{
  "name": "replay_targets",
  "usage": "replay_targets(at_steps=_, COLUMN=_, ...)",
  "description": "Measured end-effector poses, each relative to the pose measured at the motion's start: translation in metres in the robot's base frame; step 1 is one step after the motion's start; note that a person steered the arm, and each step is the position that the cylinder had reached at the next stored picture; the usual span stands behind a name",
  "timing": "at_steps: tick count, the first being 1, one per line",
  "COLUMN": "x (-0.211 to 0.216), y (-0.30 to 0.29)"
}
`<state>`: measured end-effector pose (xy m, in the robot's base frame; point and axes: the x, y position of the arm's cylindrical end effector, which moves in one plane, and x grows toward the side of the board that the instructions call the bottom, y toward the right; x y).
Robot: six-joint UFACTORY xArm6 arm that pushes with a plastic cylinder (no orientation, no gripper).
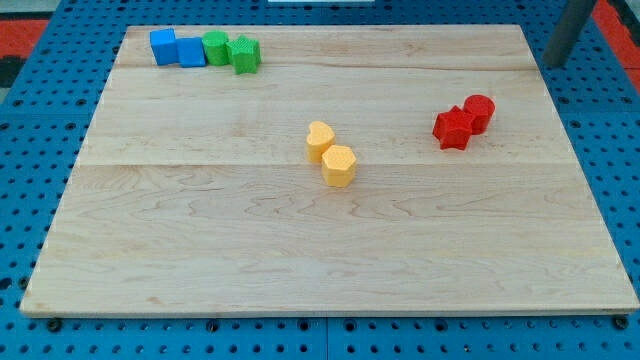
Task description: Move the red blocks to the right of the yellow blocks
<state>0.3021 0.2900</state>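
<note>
On the table [300, 250] we place the star block [453, 129] touching the cylinder [480, 112], both well right of the heart block [320, 139] and hexagonal block [339, 165].

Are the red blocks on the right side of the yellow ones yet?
Yes, it looks done: the red star block and red cylinder sit to the view's right of the yellow heart and yellow hexagon. My tip is beyond the board's top-right corner, touching nothing. Nothing seems left.

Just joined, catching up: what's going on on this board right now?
Nothing is being pushed at the moment. My tip sits at the view's top right corner, away from every block. The red star block and red cylinder block touch each other, already to the view's right of the yellow heart block and yellow hexagon block. The blue and green blocks sit top left.
</note>
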Motion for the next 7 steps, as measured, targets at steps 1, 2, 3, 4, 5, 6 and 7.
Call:
replay_targets(at_steps=1, x=0.055, y=-0.081)
replay_targets(at_steps=2, x=0.071, y=-0.155)
replay_targets(at_steps=3, x=0.075, y=-0.172)
replay_targets(at_steps=4, x=0.096, y=-0.134)
replay_targets(at_steps=5, x=0.127, y=-0.190)
replay_targets(at_steps=6, x=0.127, y=-0.231)
replay_targets(at_steps=7, x=0.146, y=-0.132)
